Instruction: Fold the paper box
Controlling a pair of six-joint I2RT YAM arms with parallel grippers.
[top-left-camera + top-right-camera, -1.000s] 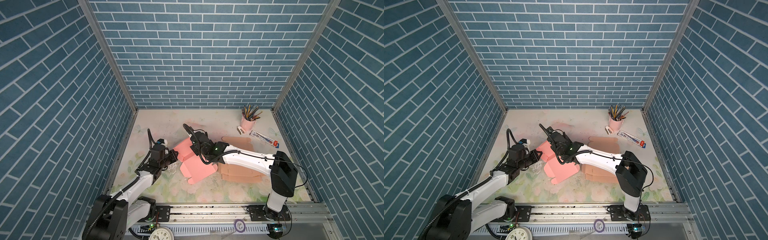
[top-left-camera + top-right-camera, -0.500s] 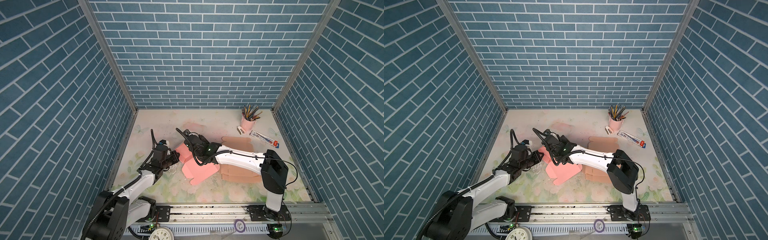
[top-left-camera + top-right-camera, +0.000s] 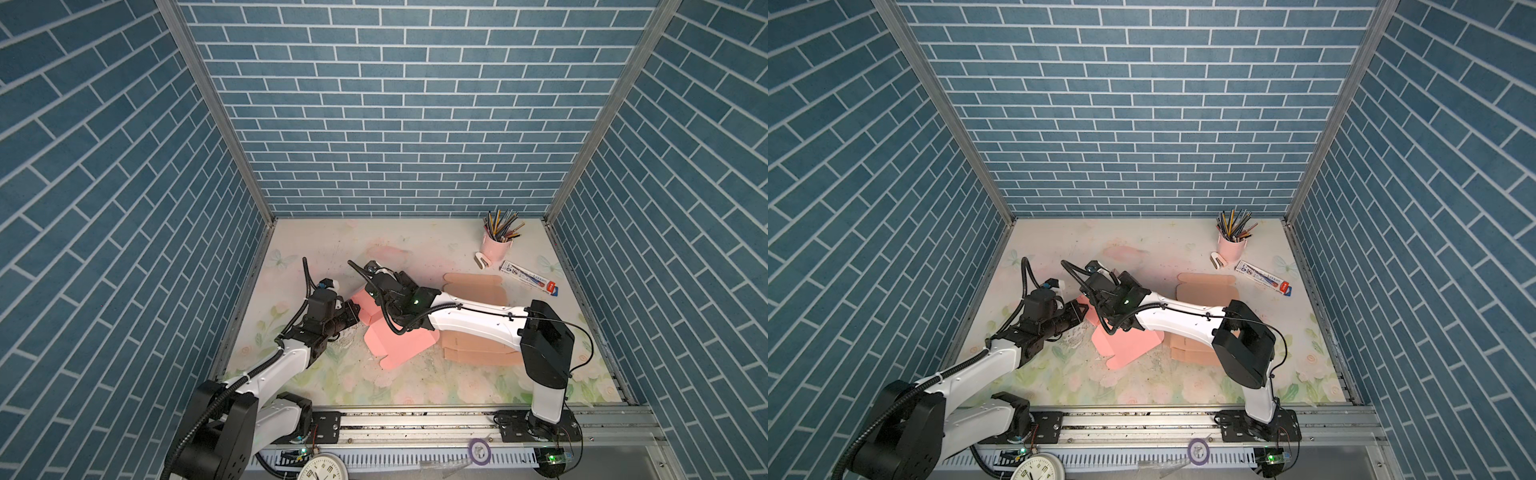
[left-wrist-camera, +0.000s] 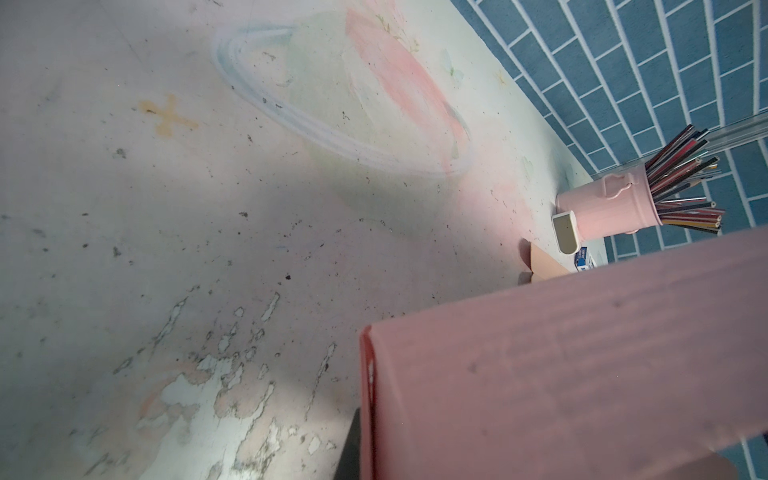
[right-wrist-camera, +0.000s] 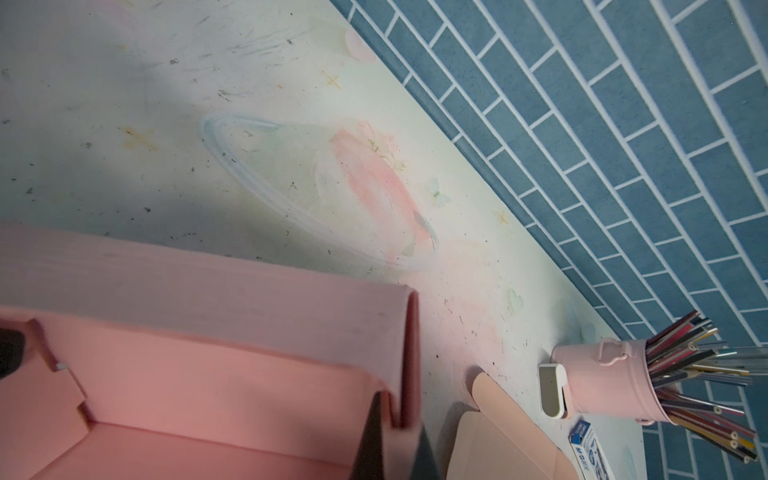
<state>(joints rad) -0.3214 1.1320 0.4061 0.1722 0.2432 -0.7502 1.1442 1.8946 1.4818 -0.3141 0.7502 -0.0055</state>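
With left claw and right claw pinched shut on the raised ten-o'clock wall of the box, I judge folding half done: five-o'clock flaps lie flat.

Paper box: plain salmon pink. Bench: pale pastel floral print, grey-speckled. Walls: blue brick pattern, white joints. Pencil cup: light pink; its pencils multicoloured. Flat card sheets: tan. My arms: white links, black joints.
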